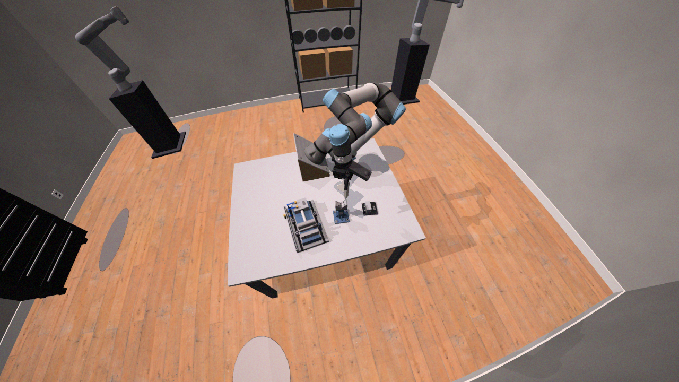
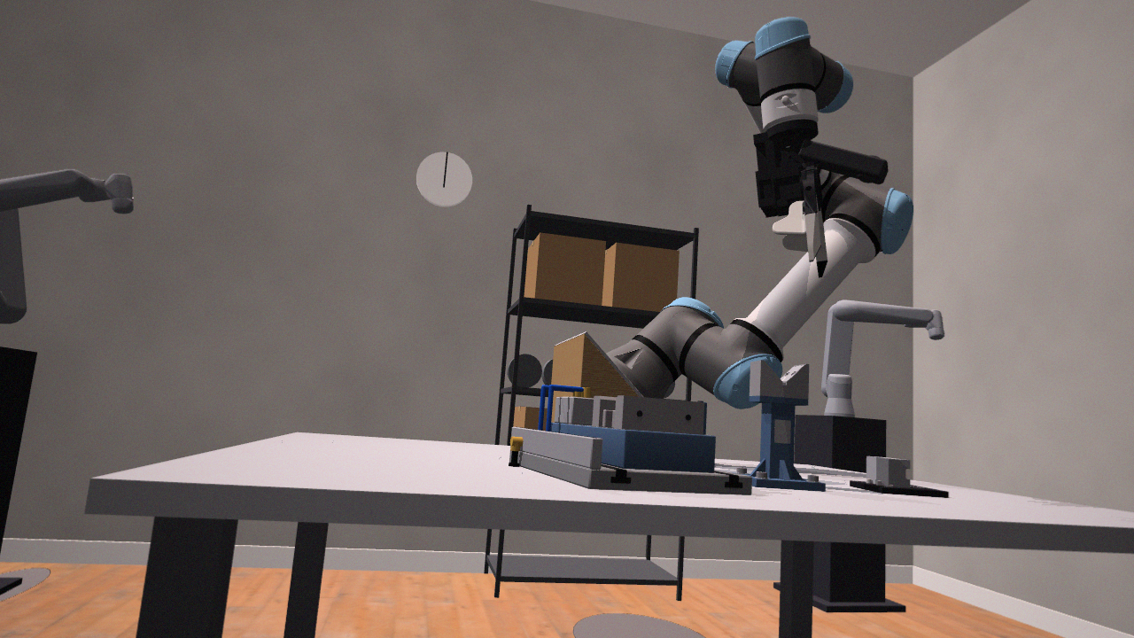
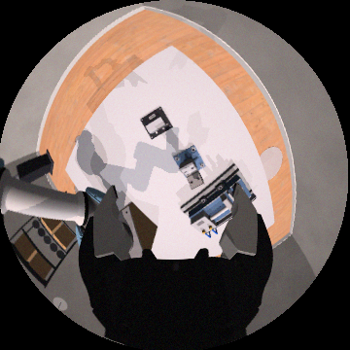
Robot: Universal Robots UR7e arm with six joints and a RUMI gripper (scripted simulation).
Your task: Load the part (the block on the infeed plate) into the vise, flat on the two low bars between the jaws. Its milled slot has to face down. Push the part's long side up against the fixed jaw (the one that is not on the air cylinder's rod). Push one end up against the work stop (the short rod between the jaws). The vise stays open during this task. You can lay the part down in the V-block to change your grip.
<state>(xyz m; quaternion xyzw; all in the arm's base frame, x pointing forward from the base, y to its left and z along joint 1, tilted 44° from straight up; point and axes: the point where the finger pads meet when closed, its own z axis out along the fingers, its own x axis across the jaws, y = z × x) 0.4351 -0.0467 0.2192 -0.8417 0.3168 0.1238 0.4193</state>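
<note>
The part is a small grey block. It sits on the black infeed plate at the table's right side. The V-block stands on a blue base between the plate and the vise. The vise is open, and nothing lies between its jaws. My gripper is open and empty. It hangs high above the table and points down, roughly over the V-block. The part's slot is too small to make out.
The arm's brown wedge mount stands at the back of the white table. A shelf with boxes and other robot pedestals stand on the floor around it.
</note>
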